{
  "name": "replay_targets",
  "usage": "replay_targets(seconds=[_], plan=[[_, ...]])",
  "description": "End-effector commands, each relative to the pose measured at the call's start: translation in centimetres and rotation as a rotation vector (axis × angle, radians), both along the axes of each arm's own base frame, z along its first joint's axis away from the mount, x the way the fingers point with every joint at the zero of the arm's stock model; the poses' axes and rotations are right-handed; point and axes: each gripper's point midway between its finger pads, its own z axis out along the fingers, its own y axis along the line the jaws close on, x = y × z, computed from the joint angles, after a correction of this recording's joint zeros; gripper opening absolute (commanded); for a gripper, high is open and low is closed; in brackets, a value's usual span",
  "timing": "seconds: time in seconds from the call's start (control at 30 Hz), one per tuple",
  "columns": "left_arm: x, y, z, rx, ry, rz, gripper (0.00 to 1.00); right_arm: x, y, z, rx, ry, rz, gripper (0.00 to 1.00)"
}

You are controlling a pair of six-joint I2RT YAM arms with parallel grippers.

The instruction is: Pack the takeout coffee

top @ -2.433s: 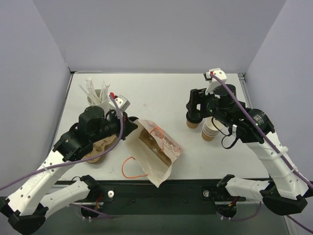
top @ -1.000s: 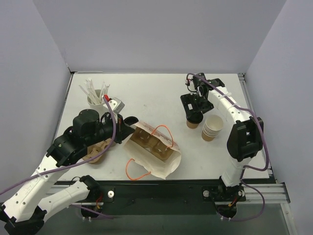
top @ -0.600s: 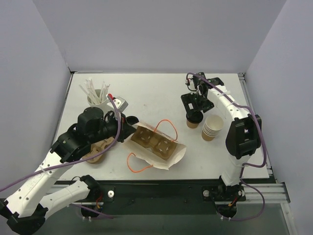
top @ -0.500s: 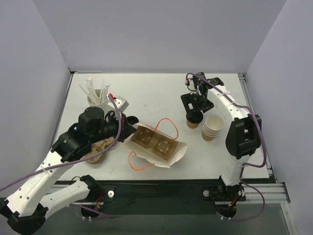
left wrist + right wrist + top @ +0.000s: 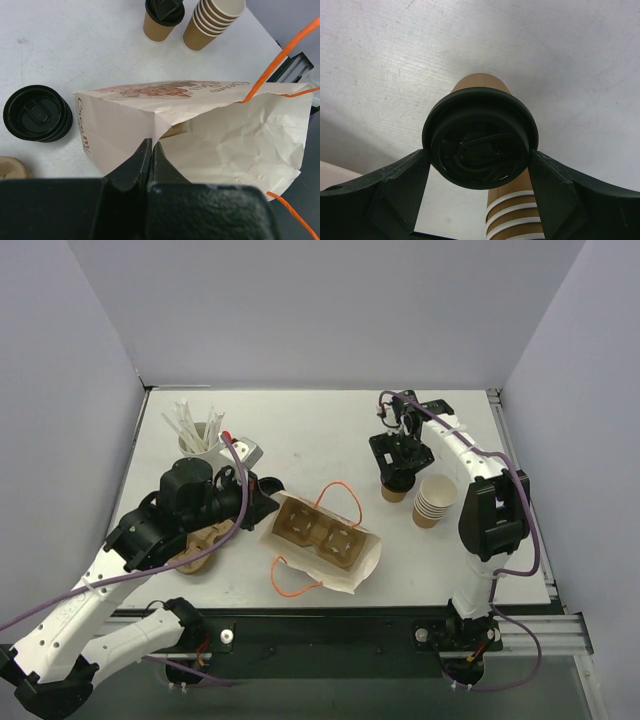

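Swung flatter and rightward since a second ago: bag [image 5: 325, 545], carrier [image 5: 318, 532] plain inside from above. Left gripper [image 5: 151, 147] clenched on its paper edge. Lid stack [image 5: 37, 112] just beside bag, seen from left wrist and, partly, from above. Open counter [image 5: 300, 430] between bag mouth and coffee [image 5: 393, 485], upright near cup stack [image 5: 434, 502], well in from far and right edges. Right gripper [image 5: 479, 157] straddling its lid at the rim; clamped or not, cannot tell.

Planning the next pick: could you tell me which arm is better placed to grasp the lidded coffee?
Right: the right gripper straddles the takeout coffee; the left gripper clamps the paper bag.
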Motion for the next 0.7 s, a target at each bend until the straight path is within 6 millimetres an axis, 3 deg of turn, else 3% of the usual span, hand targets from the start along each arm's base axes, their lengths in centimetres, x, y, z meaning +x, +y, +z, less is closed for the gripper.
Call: replay_targets(seconds=[0.0, 0.23, 0.33, 0.5, 0.53, 0.6, 0.63, 0.67], plan=[[0.0, -0.5, 3.2, -0.064, -0.071, -0.020, 0.00, -0.7, -0.6, -0.6, -0.003, 0.044, -0.010, 0.77], [0.2, -0.7, 3.2, -0.072, -0.061, -0.015, 0.00, -0.5, -1.3, 0.7, -0.024, 0.002, -0.038, 0.61], [0.5, -0.9, 3.2, -0.075, -0.049, -0.006, 0.00, 0.0, -1.3, 3.4, -0.007, -0.067, -0.057, 0.58], [1.2, -1.1, 2.9, -0.065, -0.023, 0.024, 0.00, -0.2, -1.1, 10.7, 0.052, -0.236, -0.084, 0.54], [1.5, -1.3, 2.8, -0.059, -0.017, 0.027, 0.00, -0.3, -0.8, 13.6, 0.076, -0.311, -0.077, 0.54], [1.8, -1.4, 2.9, -0.062, -0.013, 0.039, 0.00, -1.0, -0.6, 16.3, 0.096, -0.374, -0.066, 0.53], [2.1, -1.6, 2.8, -0.057, -0.005, 0.043, 0.00, -1.7, -0.2, 19.1, 0.123, -0.449, -0.052, 0.53], [2.3, -1.8, 2.9, -0.058, -0.004, 0.044, 0.00, -2.1, -0.1, 20.5, 0.138, -0.483, -0.045, 0.53]])
